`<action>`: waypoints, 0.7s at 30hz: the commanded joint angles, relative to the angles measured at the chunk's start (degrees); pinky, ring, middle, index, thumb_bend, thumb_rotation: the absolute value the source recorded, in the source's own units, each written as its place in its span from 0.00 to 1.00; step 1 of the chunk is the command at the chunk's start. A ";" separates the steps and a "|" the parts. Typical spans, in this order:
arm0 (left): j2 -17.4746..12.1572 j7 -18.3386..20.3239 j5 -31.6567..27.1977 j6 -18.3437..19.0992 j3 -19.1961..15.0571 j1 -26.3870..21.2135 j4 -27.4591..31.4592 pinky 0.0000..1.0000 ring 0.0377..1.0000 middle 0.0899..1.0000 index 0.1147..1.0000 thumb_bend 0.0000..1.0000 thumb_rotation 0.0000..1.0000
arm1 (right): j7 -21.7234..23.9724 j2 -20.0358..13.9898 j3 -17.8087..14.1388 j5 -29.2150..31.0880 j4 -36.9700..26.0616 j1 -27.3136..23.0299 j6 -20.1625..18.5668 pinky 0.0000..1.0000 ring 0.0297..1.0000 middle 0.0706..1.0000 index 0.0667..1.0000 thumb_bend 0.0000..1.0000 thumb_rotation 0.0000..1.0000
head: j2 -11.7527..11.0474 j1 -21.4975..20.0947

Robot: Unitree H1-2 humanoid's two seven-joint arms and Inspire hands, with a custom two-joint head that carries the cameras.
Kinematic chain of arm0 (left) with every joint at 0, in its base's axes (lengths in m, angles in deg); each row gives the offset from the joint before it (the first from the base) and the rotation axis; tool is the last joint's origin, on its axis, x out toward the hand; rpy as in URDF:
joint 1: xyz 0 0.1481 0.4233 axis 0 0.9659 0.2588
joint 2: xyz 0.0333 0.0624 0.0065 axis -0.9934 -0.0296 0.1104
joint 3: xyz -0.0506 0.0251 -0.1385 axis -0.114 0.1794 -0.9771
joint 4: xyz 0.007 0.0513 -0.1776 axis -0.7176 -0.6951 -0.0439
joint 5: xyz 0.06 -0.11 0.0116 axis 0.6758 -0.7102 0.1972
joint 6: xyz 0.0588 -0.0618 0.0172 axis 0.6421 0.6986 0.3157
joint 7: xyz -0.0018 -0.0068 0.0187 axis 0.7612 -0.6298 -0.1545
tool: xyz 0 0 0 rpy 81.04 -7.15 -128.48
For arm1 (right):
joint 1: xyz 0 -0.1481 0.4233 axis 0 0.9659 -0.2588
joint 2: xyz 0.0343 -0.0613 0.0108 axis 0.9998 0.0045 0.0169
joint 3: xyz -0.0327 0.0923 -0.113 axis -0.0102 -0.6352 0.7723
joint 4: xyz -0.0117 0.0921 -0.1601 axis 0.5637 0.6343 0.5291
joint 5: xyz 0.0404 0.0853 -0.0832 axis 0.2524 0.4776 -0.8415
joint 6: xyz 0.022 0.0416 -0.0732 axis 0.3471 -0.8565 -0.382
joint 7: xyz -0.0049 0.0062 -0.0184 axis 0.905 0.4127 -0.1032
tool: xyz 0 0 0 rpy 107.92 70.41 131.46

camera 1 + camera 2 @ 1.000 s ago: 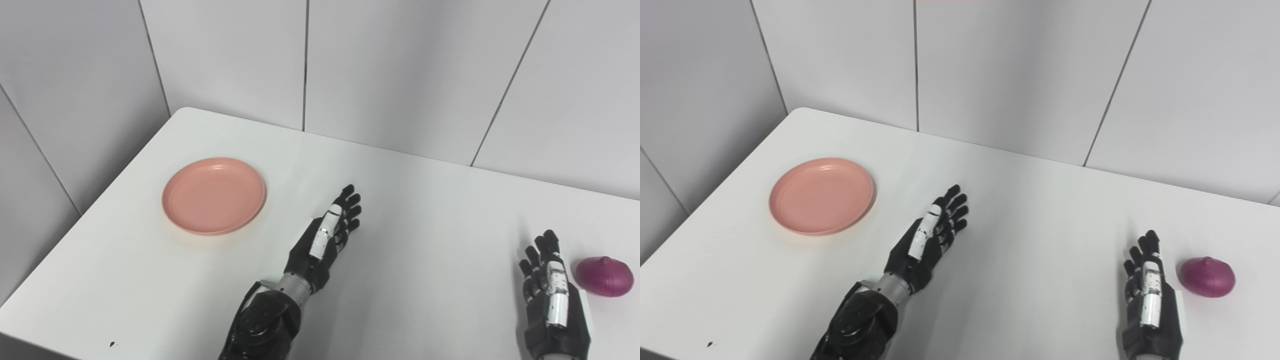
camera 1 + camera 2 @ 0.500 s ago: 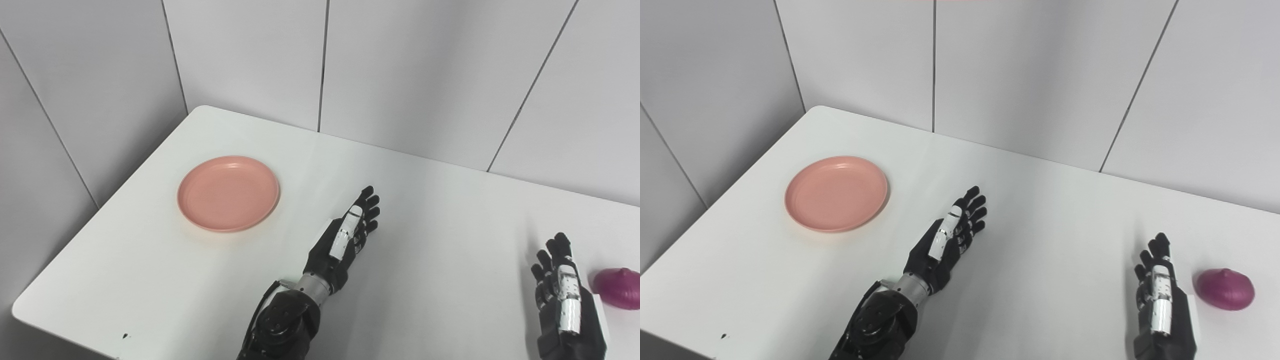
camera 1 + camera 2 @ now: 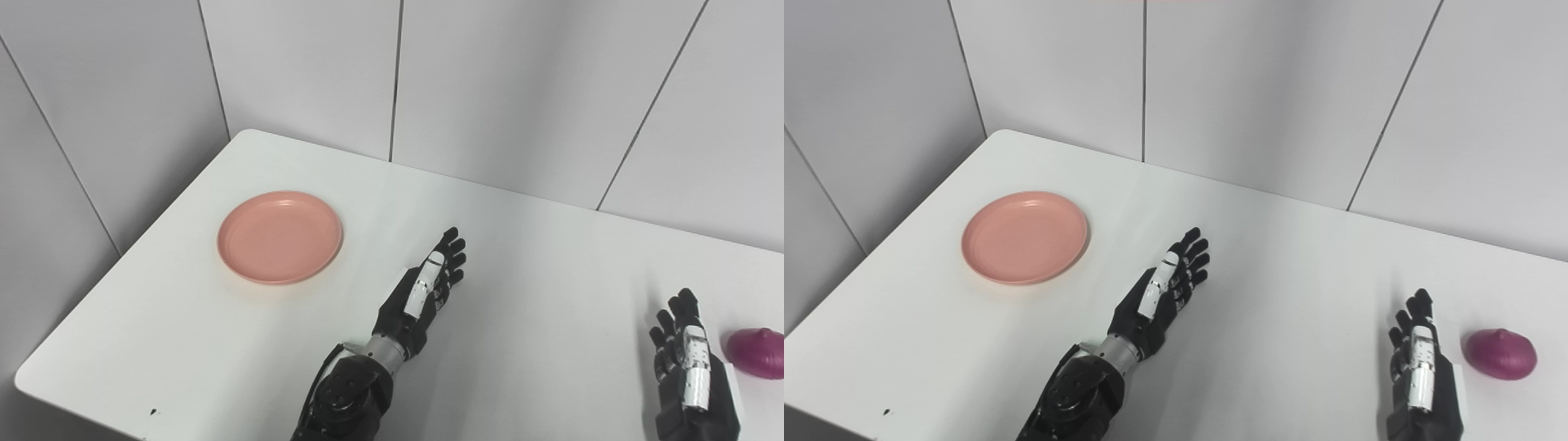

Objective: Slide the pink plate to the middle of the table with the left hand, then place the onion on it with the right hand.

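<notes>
1. A white table stands in a corner of grey panelled walls; both arms come up from the near edge

2. Over the last second the whole picture shifted right, so the camera moved; since half a second ago almost nothing has changed. The plate sits where it did against the table edges, and neither hand has moved noticeably

3. The left hand lies near the table's middle, fingers straight and apart, holding nothing, well apart from the plate

4. The right hand rests at the near right, fingers extended and empty, just beside the onion but not touching it

5. The plate lies flat on the far left of the table with nothing in it

6. Judged from this, the slide has not begun: the left hand must first reach left to the plate's rim. The onion step waits on that, and the right hand looks well placed for it
</notes>
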 commanded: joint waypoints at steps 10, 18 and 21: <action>-1.80 -0.76 1.74 3.11 -0.12 -1.34 7.08 1.00 1.00 1.00 1.00 0.47 1.00 | -0.33 1.07 0.52 -0.68 -2.30 -1.14 0.59 1.00 1.00 1.00 1.00 0.28 1.00 | -0.51 -0.18; -2.72 -1.40 1.68 4.88 -0.79 -3.20 11.33 1.00 1.00 1.00 1.00 0.48 1.00 | -0.24 1.15 0.53 -1.01 -2.11 -1.25 0.74 1.00 1.00 1.00 1.00 0.25 1.00 | -0.64 -0.12; -2.76 -1.60 1.28 4.87 -1.40 -4.20 12.16 1.00 1.00 1.00 1.00 0.47 1.00 | -0.08 0.97 0.64 -1.29 -2.12 -1.24 0.80 1.00 1.00 1.00 1.00 0.24 1.00 | -0.85 -0.02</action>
